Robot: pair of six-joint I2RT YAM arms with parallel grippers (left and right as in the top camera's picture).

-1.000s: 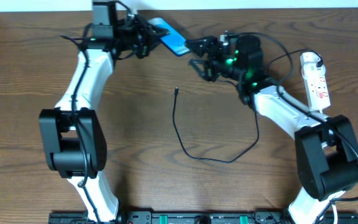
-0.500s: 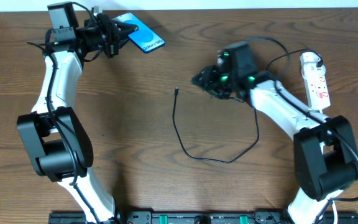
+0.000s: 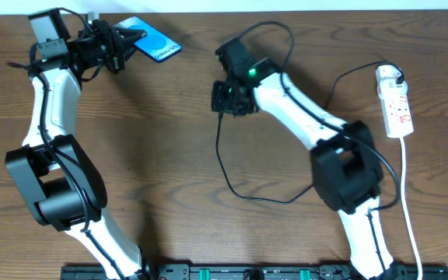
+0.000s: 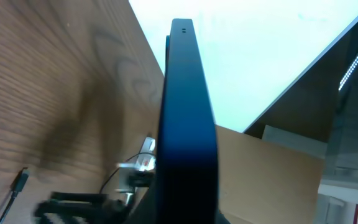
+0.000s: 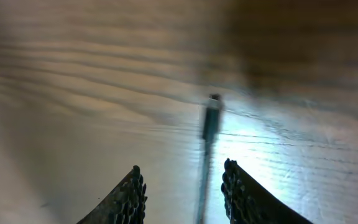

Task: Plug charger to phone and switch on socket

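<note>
My left gripper (image 3: 120, 40) is shut on the phone (image 3: 151, 43), holding its blue-screened body above the table's far left edge. In the left wrist view the phone (image 4: 185, 124) shows edge-on as a dark slab. The charger's black cable (image 3: 225, 173) lies in a loop on the table, its plug tip (image 3: 219, 115) pointing away. My right gripper (image 3: 229, 99) is open just over that tip. In the right wrist view the tip (image 5: 211, 117) lies between and ahead of the open fingers (image 5: 182, 183). The white socket (image 3: 396, 105) lies at the far right.
The socket's white cord (image 3: 407, 194) runs down the right side to the front edge. A black cable (image 3: 341, 74) arcs from the right arm toward the socket. A cardboard panel (image 4: 272, 174) stands beyond the table's far edge.
My left arm has carried the phone further left along the far edge. My right arm has swung left from mid-right and now hovers over the cable's plug tip.
</note>
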